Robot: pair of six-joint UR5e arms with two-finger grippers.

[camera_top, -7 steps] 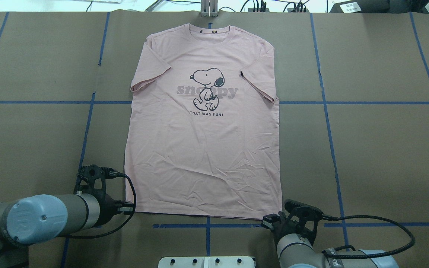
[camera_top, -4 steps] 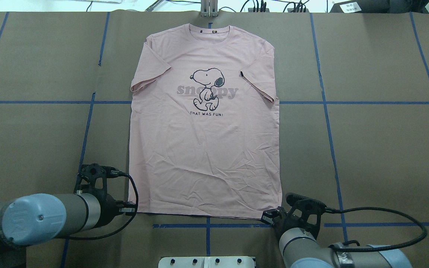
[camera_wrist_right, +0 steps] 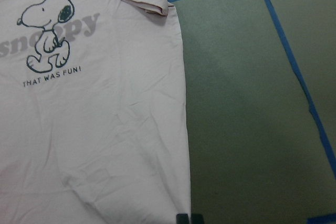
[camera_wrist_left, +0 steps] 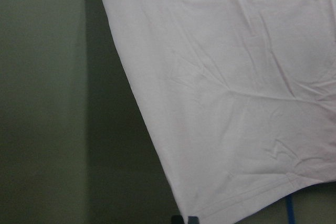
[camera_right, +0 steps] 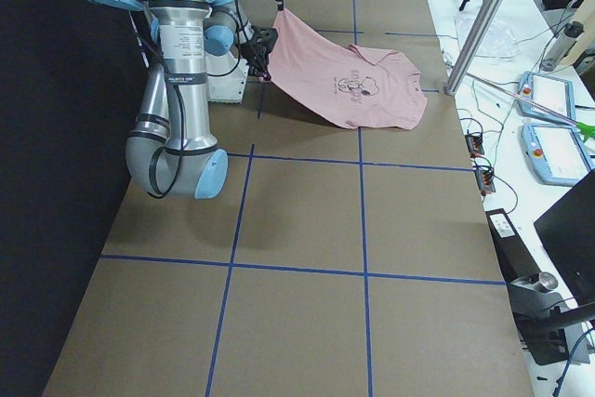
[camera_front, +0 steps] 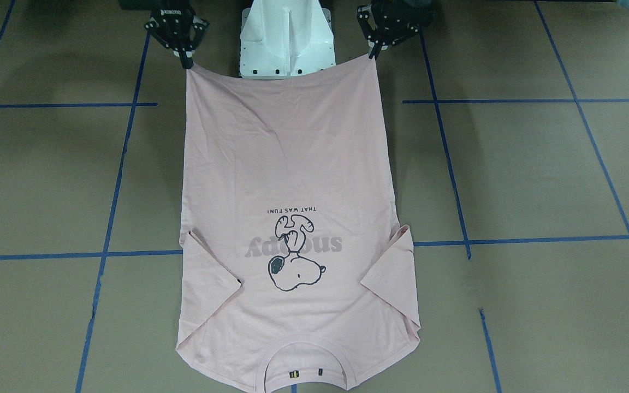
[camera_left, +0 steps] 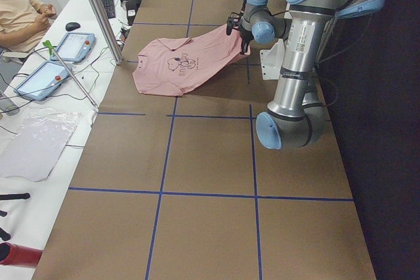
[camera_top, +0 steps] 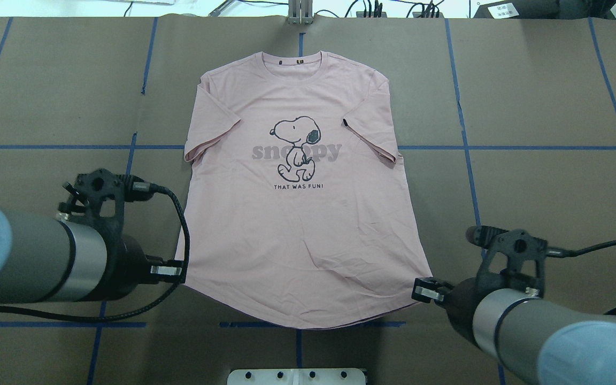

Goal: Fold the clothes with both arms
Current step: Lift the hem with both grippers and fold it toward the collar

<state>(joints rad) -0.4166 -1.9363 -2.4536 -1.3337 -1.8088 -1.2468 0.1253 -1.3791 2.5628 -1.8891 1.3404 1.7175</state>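
Observation:
The pale pink T-shirt with its black dog print lies face up, collar at the far side. Its two hem corners are held above the table while the collar end rests on it. My left gripper is shut on the hem's left corner. The hem's right corner is pinched in my shut right gripper. From the front, the left gripper and right gripper hold the hem sagging between them. Each wrist view shows only fingertips at the cloth's edge.
Brown paper with blue tape lines covers the table. The white pedestal base stands behind the lifted hem. A metal post rises at the far edge. Tablets and cables and a seated person are beyond the table.
Both grippers have risen with the hem corners in them. The hem has come off the table, and the whole shirt has slid a little toward the robot.

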